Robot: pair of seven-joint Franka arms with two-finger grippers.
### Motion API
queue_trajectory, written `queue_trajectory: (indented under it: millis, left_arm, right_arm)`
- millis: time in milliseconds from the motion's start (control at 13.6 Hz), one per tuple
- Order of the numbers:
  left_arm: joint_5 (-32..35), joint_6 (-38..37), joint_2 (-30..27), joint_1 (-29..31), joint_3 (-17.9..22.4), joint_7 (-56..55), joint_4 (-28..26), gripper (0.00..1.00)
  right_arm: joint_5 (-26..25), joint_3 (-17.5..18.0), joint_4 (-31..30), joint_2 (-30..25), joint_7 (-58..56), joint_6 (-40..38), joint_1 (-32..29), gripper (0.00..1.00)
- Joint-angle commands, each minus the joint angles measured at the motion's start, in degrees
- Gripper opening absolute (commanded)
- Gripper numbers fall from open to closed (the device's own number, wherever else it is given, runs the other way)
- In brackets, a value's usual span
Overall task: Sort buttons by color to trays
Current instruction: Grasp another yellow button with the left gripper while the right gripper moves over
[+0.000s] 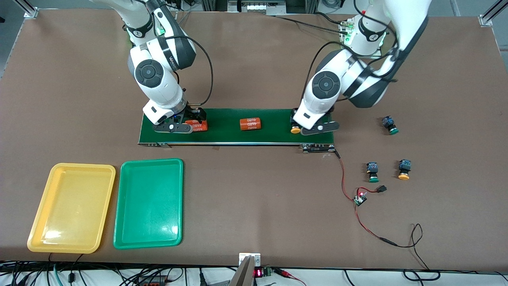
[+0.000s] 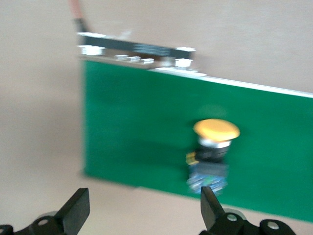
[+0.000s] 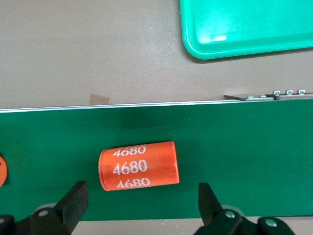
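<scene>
- The left gripper (image 2: 142, 210) is hovering over the left arm's end of the conveyor belt (image 1: 236, 126), its fingers spread wide and holding nothing.
- A yellow-capped button (image 2: 211, 154) is lying on the belt just ahead of one fingertip, not gripped.
- The right gripper (image 3: 142, 205) is hanging wide apart over the belt's other end, an orange cylinder (image 3: 139, 165) printed "4680" lying between its fingers, untouched.
- A second orange cylinder (image 1: 250, 124) is resting mid-belt.
- Two green-capped buttons (image 1: 390, 125) (image 1: 372, 172) and another yellow-capped button (image 1: 404, 169) are sitting on the table, well apart from both grippers.
- The yellow tray (image 1: 71, 207) and green tray (image 1: 149, 202) are lying side by side, nearer the camera than the right gripper.
</scene>
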Motion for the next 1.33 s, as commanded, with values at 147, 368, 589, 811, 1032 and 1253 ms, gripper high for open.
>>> queue_trajectory:
  millis: [147,368,589,811,1032,1253]
  left_arm:
    - [1.24,-7.99,0.28,1.84,5.81,7.27,4.35,1.0]
    - [1.6,-5.72,0.63,4.04,13.96,24.48,4.35,1.0]
    - [2.21,4.63,2.64,5.71,23.9,46.0,4.26,1.0]
    - [1.43,16.15,6.42,5.62,33.4,61.16,4.26,1.0]
    - [1.25,26.34,10.81,6.15,35.88,67.41,4.26,1.0]
    - [-0.5,33.4,14.07,6.15,36.24,67.52,4.18,1.0]
  right_arm:
    - [0.53,-0.21,0.47,0.12,1.01,0.15,0.25,1.0]
    - [0.53,-0.3,0.48,-0.23,1.01,-0.02,0.16,1.0]
    - [0.53,-0.48,0.21,-1.2,1.01,-1.77,0.07,1.0]
    - [0.53,-0.65,0.47,-1.64,1.09,-1.69,-0.1,1.0]
    - [0.53,-0.65,0.56,-1.64,1.09,-1.25,0.33,1.0]
    - [0.88,-0.39,0.65,-0.94,2.4,-0.99,3.22,1.0]
